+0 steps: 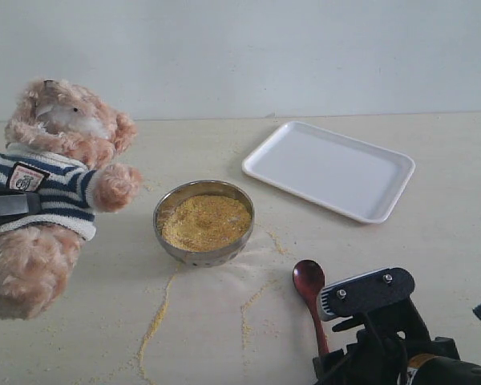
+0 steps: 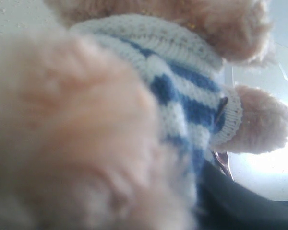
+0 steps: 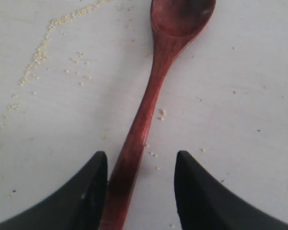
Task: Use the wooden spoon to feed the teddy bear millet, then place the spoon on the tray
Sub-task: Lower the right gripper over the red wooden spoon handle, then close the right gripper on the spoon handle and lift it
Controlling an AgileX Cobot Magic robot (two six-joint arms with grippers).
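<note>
We are watching the slim reddish-brown wooden spoon (image 1: 310, 282) lying lower right on the pale table (image 1: 433, 241), its handle between our right gripper's (image 3: 141, 154) parted jaws. Our left gripper (image 1: 12, 207) is clamping the fluffy striped-shirted teddy bear (image 1: 64, 144) at the left edge.

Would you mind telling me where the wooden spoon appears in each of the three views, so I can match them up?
Exterior view: the wooden spoon lies low in the picture, right of the metal bowl.
Left wrist view: a small part of it shows right of the bear's shirt, below the paw; the teddy bear fills the picture.
Right wrist view: its handle lies between the open right gripper fingers, bowl end away.
Shared landmark: the loose millet trail beside the spoon.
</note>
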